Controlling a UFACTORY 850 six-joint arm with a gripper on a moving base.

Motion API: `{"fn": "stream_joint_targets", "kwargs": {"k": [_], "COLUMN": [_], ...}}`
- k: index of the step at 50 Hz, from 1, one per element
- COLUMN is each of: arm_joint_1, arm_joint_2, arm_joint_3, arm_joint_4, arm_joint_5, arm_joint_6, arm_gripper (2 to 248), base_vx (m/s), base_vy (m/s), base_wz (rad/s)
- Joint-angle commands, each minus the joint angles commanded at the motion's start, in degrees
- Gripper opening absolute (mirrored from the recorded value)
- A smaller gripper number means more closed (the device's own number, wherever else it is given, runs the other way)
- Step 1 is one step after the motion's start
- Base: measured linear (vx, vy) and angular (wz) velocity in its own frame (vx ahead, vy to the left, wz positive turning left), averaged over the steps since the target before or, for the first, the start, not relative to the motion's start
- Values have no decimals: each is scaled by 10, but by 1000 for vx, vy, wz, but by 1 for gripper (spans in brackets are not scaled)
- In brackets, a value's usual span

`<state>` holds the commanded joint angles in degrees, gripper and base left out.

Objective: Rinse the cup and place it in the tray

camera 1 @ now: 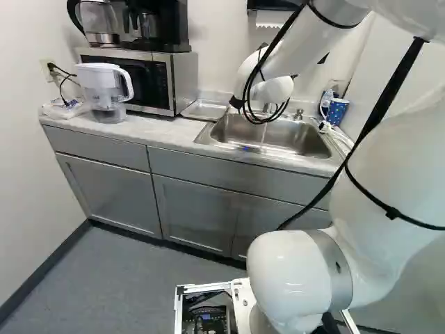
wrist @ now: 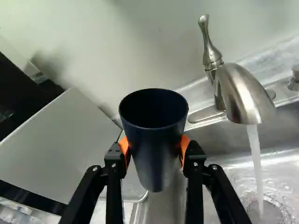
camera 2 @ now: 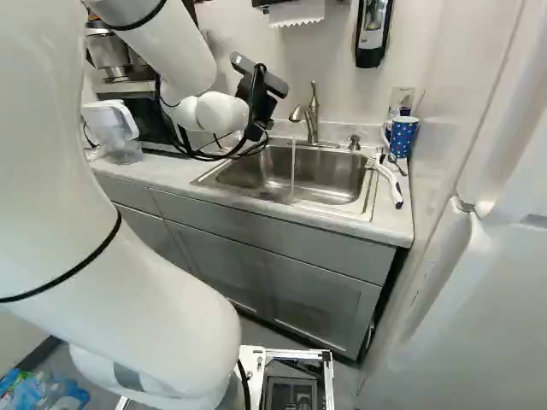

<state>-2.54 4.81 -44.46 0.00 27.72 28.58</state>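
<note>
Counter (camera 1: 160,136) runs ahead of your arm, with the steel sink (camera 2: 333,175) let into it; the wrist view puts your gripper over the sink's edge on the microwave side. That microwave (camera 1: 153,80) stands close by and looks like your main obstacle, its near corner hemming in any swing towards the tray. The clear pitcher (camera 1: 104,83) is beside it, farther from the sink, so probably less trouble. The metal tray (camera 1: 203,110) lies between microwave and sink, handy for a short carry but with little room around it.

Your faucet (camera 2: 313,120) rises behind the basin, its spout another thing to keep the rim from knocking. The dark cup (wrist: 156,163) is in your gripper (wrist: 154,144), clamped between both orange pads, mouth up and in the air. Held around the middle of the body, it leaves the rim free to take water, which seems the reason for that grip. The stream (camera 2: 293,162) falls beside it, not into it; you can't tell from here whether it's rinsed. Beyond the basin, the spotted mug (camera 2: 402,137) and white-handled brush (camera 2: 389,179) sit away from your route to the tray.
</note>
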Motion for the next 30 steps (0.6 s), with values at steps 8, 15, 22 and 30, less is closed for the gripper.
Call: {"fn": "stream_joint_targets", "kwargs": {"k": [8, 15, 22, 30], "arm_joint_1": [0, 0, 0, 0], "arm_joint_2": [0, 0, 0, 0], "arm_joint_3": [0, 0, 0, 0], "arm_joint_4": [0, 0, 0, 0], "arm_joint_5": [0, 0, 0, 0], "arm_joint_6": [-48, -90, -132, -181], "arm_gripper": [122, 122, 122, 122], "base_vx": [0, 0, 0, 0], "base_vy": [0, 0, 0, 0], "base_wz": [0, 0, 0, 0]}}
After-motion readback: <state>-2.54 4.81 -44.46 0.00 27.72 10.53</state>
